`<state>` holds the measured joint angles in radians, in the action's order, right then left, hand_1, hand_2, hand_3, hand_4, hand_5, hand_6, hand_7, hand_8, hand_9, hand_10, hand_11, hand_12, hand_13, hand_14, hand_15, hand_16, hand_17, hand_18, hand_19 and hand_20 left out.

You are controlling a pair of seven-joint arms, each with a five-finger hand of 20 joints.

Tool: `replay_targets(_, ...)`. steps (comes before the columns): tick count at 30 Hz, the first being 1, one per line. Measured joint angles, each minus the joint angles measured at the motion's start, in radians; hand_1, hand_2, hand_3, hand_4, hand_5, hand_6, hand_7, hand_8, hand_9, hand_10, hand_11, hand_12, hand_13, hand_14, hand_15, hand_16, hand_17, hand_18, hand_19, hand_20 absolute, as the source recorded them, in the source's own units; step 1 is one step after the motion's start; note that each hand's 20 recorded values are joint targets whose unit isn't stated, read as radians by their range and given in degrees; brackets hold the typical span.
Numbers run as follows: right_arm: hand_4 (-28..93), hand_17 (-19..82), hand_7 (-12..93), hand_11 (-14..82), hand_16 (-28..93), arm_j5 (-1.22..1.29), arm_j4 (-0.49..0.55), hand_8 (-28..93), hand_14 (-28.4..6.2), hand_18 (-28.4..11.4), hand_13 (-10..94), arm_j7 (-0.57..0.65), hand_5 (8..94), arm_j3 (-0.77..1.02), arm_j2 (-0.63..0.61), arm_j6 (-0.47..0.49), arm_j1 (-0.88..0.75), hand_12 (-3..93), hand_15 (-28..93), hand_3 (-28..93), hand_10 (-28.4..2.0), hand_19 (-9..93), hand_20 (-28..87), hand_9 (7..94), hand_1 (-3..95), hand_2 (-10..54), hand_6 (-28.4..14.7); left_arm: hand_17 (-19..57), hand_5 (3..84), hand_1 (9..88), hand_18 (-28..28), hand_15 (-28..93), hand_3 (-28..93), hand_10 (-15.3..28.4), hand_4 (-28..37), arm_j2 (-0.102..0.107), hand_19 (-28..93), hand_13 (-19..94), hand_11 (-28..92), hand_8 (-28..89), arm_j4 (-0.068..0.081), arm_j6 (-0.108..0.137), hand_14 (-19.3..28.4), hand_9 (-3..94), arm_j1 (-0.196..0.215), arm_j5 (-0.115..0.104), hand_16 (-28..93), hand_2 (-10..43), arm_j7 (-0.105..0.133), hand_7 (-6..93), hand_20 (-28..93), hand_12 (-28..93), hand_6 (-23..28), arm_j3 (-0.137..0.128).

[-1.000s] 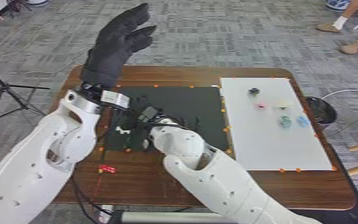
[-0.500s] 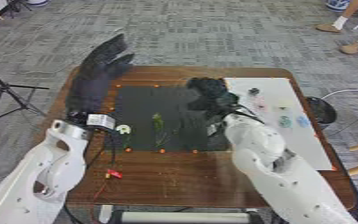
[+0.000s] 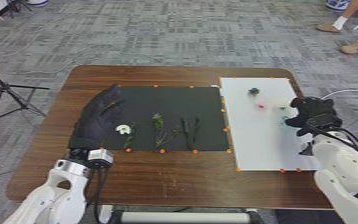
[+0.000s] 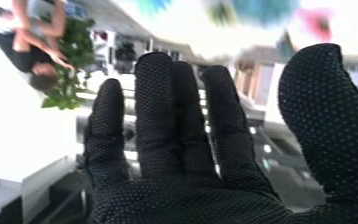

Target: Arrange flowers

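In the head view my left hand (image 3: pixel 94 122) is open at the black mat's (image 3: pixel 213 117) left edge, beside a white flower (image 3: pixel 123 129). Green sprigs (image 3: pixel 158 122) and dark thin stems (image 3: pixel 196 131) lie on the mat. My right hand (image 3: pixel 314 114) is over the white board's right edge, partly covering a teal flower (image 3: pixel 285 120). Farther in on the board are a dark blue flower (image 3: pixel 254 91), a pink one (image 3: pixel 261 105) and a pale yellow-green one (image 3: pixel 282 108). In the right wrist view my right hand (image 4: pixel 184 200) has straight fingers, near a blurred pink flower (image 4: pixel 316 22).
Orange markers (image 3: pixel 162 151) line the mat and the white board (image 3: pixel 273 150) on the brown table (image 3: pixel 175 185). A dark bin stands on the floor beyond the table's right edge, partly behind my right hand. A tripod (image 3: pixel 11 95) stands to the left.
My right hand has moved from over the black mat rightward to the white board's far right side. My left hand has come down from higher up to beside the mat.
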<state>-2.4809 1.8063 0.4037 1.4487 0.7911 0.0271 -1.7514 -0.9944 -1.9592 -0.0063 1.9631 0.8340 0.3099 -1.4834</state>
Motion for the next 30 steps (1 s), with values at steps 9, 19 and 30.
replay_targets(9,-28,10,35,31.0,19,0.000,-0.045,-16,-8.9,-20.7,38,0.009,37.2,-0.015,0.012,0.031,0.028,23.5,68,86,-12.5,69,41,40.9,28.7,-9.5,-3.3,-12.0,25.2,24.1,21.4,18,65,9.9,-28.3,-0.009,43,19,12,-10,-0.001,0.000,13.3,21.8,-0.009,0.001,7,-6.6,0.005,20.0,8,21,1.8,-0.003)
replay_targets(19,-28,10,36,31.6,19,-0.010,-0.027,-16,-8.5,-20.7,39,-0.019,37.2,-0.019,0.006,0.071,0.030,23.6,67,86,-12.4,68,40,40.9,28.2,-9.5,-3.1,-12.1,25.2,24.3,21.5,18,64,9.8,-28.3,-0.010,43,19,12,-10,-0.008,0.000,13.3,21.8,0.005,0.000,7,-6.6,0.011,20.2,8,21,1.7,-0.017)
replay_targets(30,-28,18,51,35.5,38,-0.016,-0.028,-4,-1.8,-18.1,58,-0.039,49.5,-0.064,0.005,0.108,0.031,41.2,60,85,-6.9,72,41,61.4,41.9,-9.5,0.7,-12.0,25.3,24.2,21.5,18,65,10.0,-28.3,-0.010,43,19,11,-10,-0.007,-0.001,13.3,21.8,0.003,0.000,7,-6.6,0.011,20.1,8,20,1.8,-0.016)
